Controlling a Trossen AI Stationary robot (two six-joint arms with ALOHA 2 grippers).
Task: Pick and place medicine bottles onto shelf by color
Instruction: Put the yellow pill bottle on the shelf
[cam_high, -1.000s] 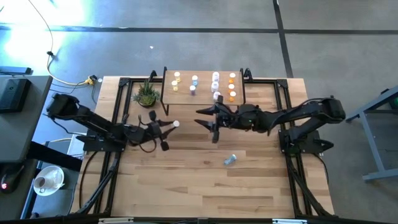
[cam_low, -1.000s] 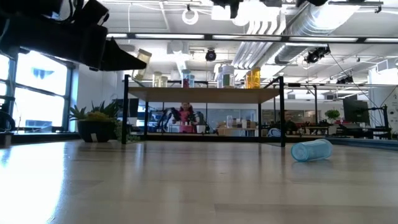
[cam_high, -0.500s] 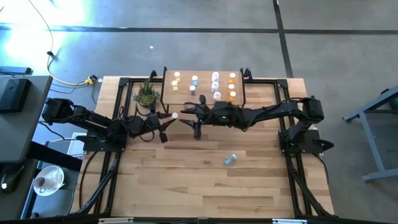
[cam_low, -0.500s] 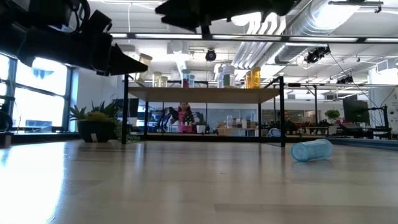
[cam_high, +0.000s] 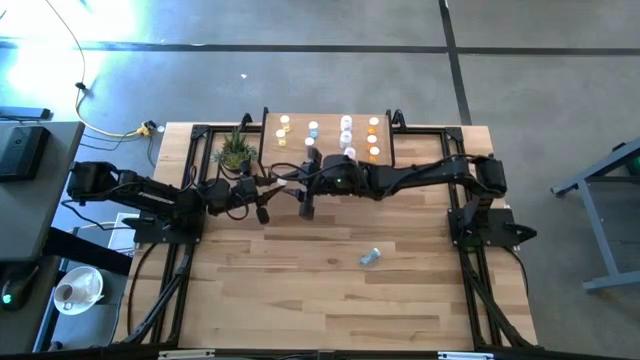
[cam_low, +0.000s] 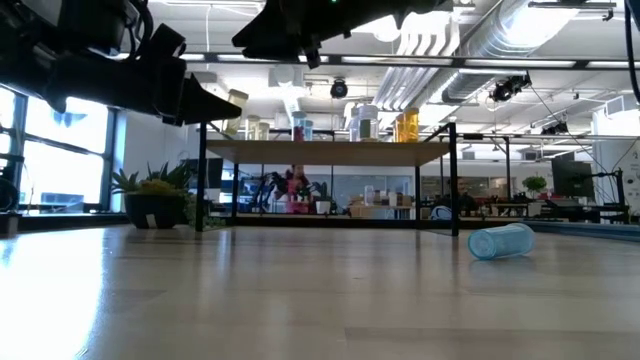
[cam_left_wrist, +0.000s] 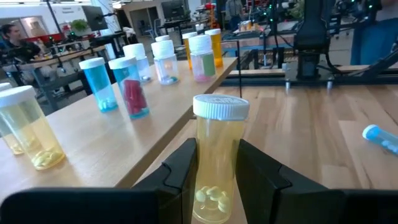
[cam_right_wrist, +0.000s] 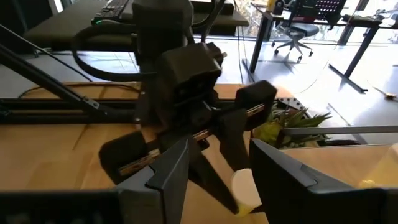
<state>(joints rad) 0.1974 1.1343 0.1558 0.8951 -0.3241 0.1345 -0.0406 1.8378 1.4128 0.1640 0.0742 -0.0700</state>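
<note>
My left gripper (cam_left_wrist: 214, 180) is shut on a yellow medicine bottle (cam_left_wrist: 217, 155) with a white cap, level with the shelf (cam_left_wrist: 112, 143) and just off its near left corner. The shelf (cam_high: 325, 140) carries several upright bottles. My right gripper (cam_high: 290, 187) reaches across from the right, open. It is a little above the left gripper (cam_right_wrist: 186, 81), and the bottle's cap (cam_right_wrist: 245, 190) shows between its fingers. A blue bottle (cam_high: 369, 257) lies on its side on the table. My left gripper pinches the yellow bottle's body (cam_left_wrist: 216, 186) between its two fingers, on the lower half, below the cap. The fingers come level from the table's left. The bottle stands roughly upright, cap up, lifted clear of the table (cam_low: 236, 100).
A small potted plant (cam_high: 236, 150) stands just left of the shelf, close behind the left gripper. The shelf's black legs (cam_low: 203, 175) rise at its corners. The near half of the table holds only the fallen blue bottle (cam_low: 500, 241).
My right gripper has reached toward the table's left and sunk a little, and now hangs over the left gripper. My left gripper has swung toward the far edge and the shelf, keeping the yellow bottle upright.
</note>
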